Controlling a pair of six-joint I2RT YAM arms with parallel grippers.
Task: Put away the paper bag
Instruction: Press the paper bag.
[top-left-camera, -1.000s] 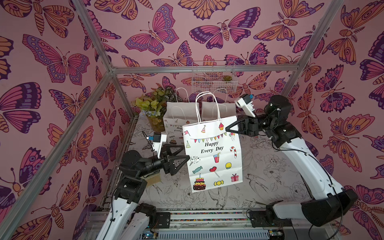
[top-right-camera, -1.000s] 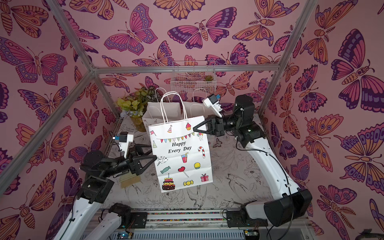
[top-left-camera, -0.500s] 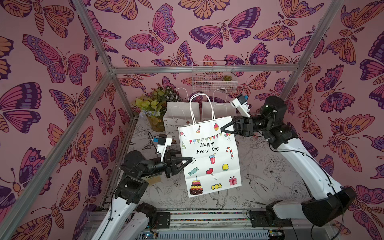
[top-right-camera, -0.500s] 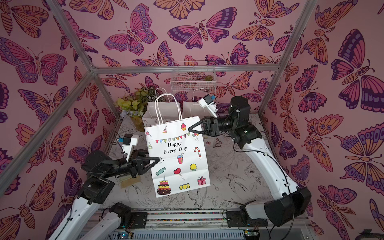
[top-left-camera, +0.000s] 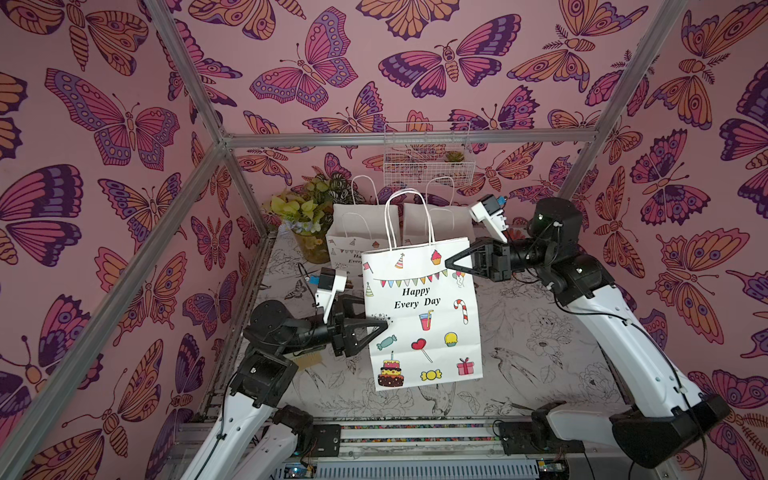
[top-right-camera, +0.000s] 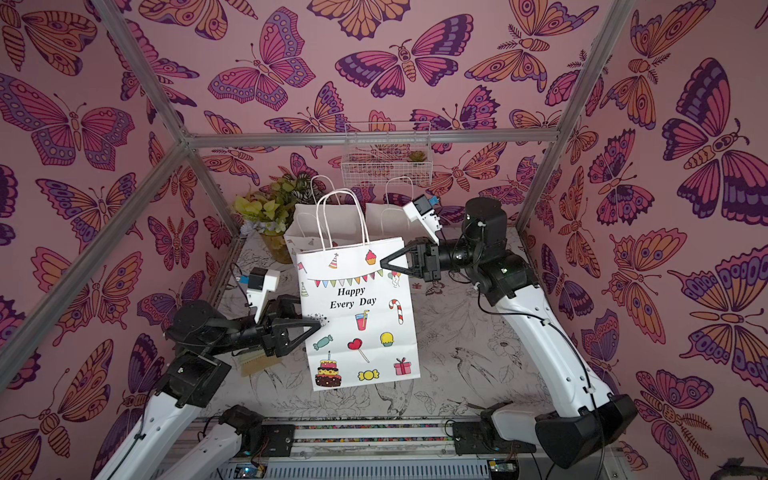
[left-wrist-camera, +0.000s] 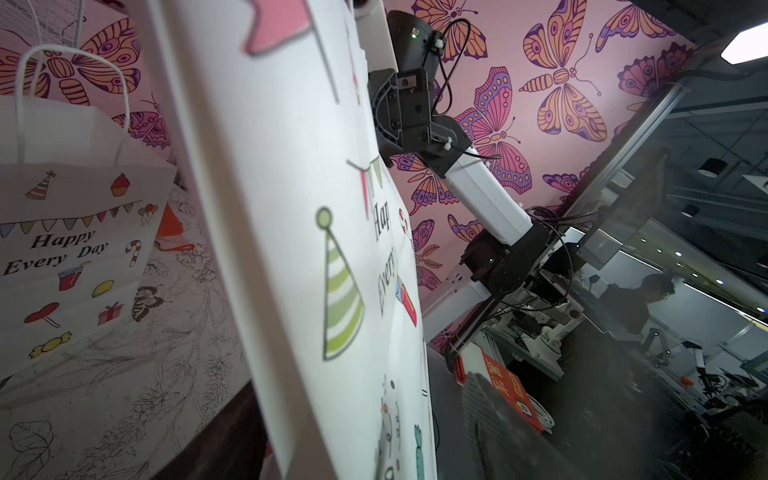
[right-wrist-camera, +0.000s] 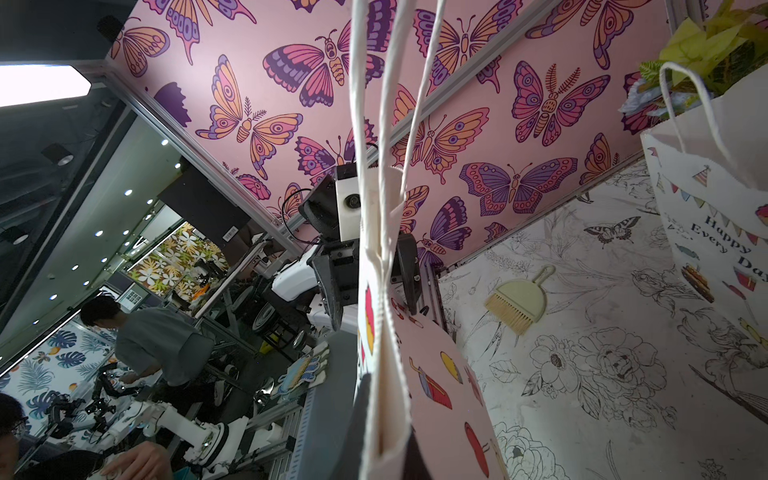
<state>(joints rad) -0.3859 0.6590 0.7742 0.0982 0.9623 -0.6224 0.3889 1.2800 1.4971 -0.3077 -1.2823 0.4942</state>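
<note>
While my right gripper (top-left-camera: 448, 262) is pinched shut on its top corner, the flat, printed paper bag (top-left-camera: 424, 328) hangs creased. My left gripper (top-left-camera: 384, 322) straddles its side edge, jaws parted.

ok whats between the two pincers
The bag: the right pincer pinches its top corner, the left pincer straddles its opposite edge. Both top views show it.

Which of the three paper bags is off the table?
The front bag, hanging from the right gripper shut on its top corner; the rear bags stand behind.
</note>
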